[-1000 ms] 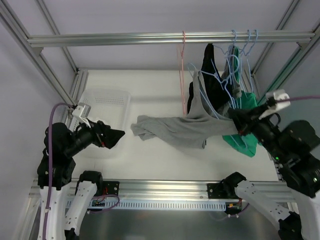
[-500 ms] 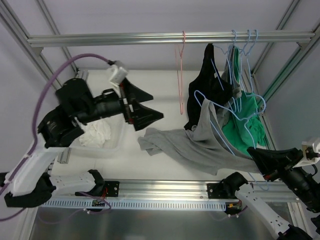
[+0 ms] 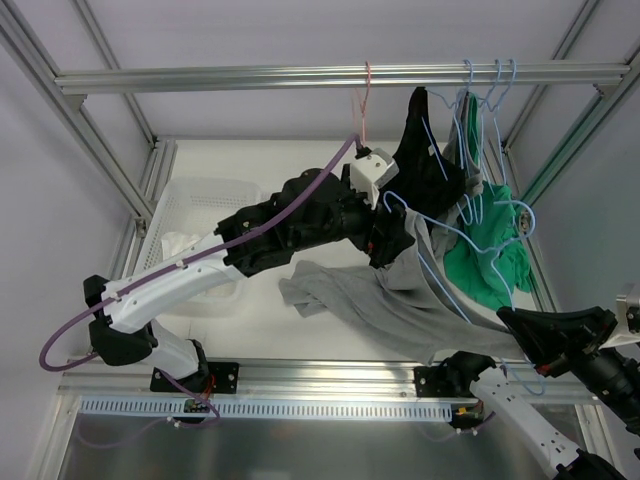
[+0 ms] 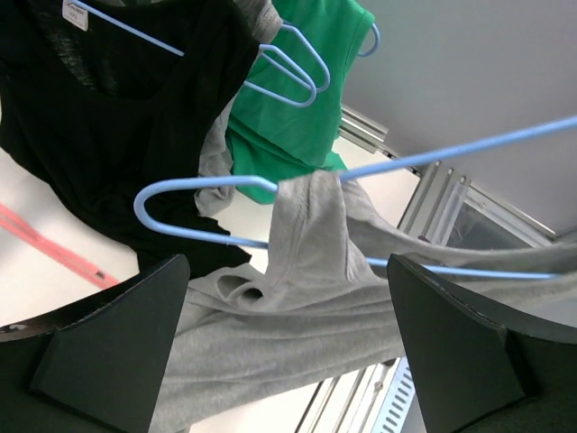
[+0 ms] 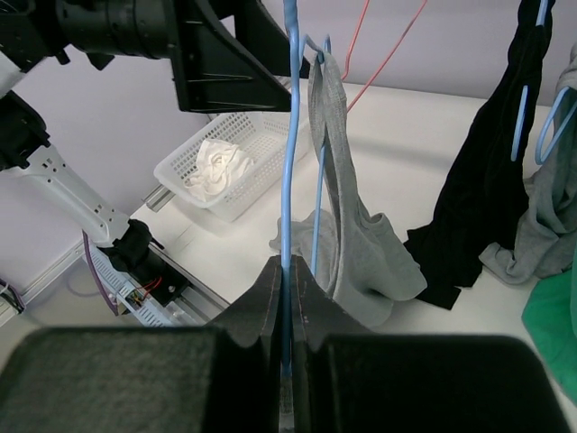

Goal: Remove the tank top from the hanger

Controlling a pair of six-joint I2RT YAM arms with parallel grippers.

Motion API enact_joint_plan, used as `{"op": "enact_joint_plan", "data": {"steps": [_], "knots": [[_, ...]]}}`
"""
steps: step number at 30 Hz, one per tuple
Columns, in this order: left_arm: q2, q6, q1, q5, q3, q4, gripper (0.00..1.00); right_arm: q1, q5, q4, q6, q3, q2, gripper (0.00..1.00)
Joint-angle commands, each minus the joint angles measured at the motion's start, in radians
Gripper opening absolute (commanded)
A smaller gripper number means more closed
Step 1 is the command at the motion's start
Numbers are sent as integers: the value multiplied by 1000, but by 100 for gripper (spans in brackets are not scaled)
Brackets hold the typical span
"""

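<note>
The grey tank top (image 3: 375, 300) hangs by a strap from a blue hanger (image 3: 440, 275) and trails onto the table. My right gripper (image 3: 512, 326) is shut on the hanger's wire at the near right; the right wrist view shows its jaws (image 5: 288, 271) closed on the blue hanger (image 5: 290, 135), with the tank top (image 5: 347, 225) draped beyond. My left gripper (image 3: 395, 243) is open at the strap. In the left wrist view its fingers (image 4: 99, 352) stand wide apart either side of the tank top (image 4: 297, 289), whose strap loops over the hanger (image 4: 207, 185).
A rail (image 3: 330, 76) across the back carries a black garment (image 3: 425, 150), a green garment (image 3: 490, 250), blue hangers and an empty pink hanger (image 3: 362, 130). A white basket (image 3: 205, 210) holding white cloth stands at the left. Frame posts stand at both sides.
My left arm has swung from the basket across to the tank top's strap. My right gripper has drawn the hanger and tank top down toward the near right.
</note>
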Motion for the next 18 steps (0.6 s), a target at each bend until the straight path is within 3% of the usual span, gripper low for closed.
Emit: {"op": "enact_joint_plan", "data": {"steps": [1,3,8,12,15,18], "knots": [[18,10,-21,-63,57,79,94,-6,-33,36,6,40,16,0],[37,8,-24,-75,51,81,83,-4,-44,36,6,49,20,0],[52,5,-25,-117,39,87,70,-4,-64,36,9,75,24,0],[61,7,-28,-111,53,98,42,-4,-74,36,15,61,26,0],[60,11,-30,-92,60,109,37,-4,-76,37,16,38,21,0],[57,16,-33,-75,57,116,23,-4,-78,39,24,14,7,0]]}}
